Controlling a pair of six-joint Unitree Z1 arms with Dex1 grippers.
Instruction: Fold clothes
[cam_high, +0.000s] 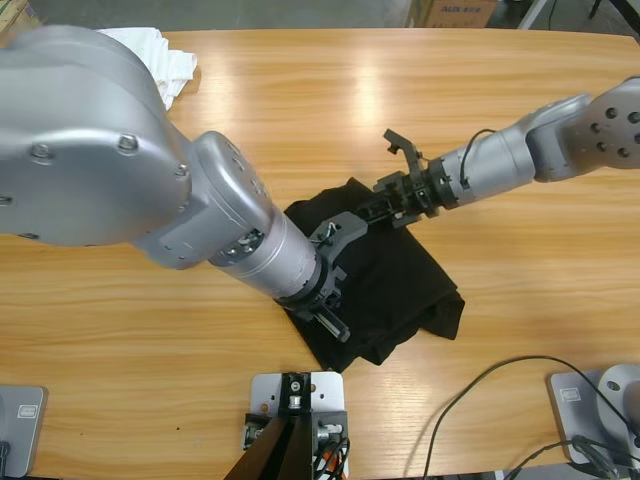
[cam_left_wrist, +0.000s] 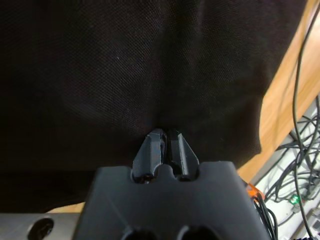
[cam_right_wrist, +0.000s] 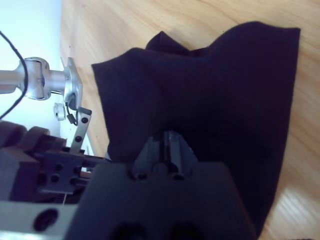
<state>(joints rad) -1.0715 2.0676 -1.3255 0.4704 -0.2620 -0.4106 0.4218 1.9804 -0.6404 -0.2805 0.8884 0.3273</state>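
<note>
The clothes on the table are a black shirt (cam_high: 395, 290), lying bunched and partly folded at the middle, and a white bundle (cam_high: 172, 62) at the far left corner. My left gripper (cam_high: 352, 295) comes in from the left over the shirt. Its jaws (cam_left_wrist: 165, 145) are shut, pinching black fabric (cam_left_wrist: 150, 75) that puckers at their tips. My right gripper (cam_high: 365, 217) reaches in from the right to the shirt's far edge. In the right wrist view the right gripper (cam_right_wrist: 167, 145) is shut over the dark cloth (cam_right_wrist: 210, 90), which lies flat beneath it.
Bare wood (cam_high: 520, 270) surrounds the shirt on all sides. Loose black cables (cam_high: 480, 400) trail over the table's front right. The left arm's big silver elbow (cam_high: 80, 140) hides much of the table's left part. More cables (cam_left_wrist: 300, 150) hang past the table edge.
</note>
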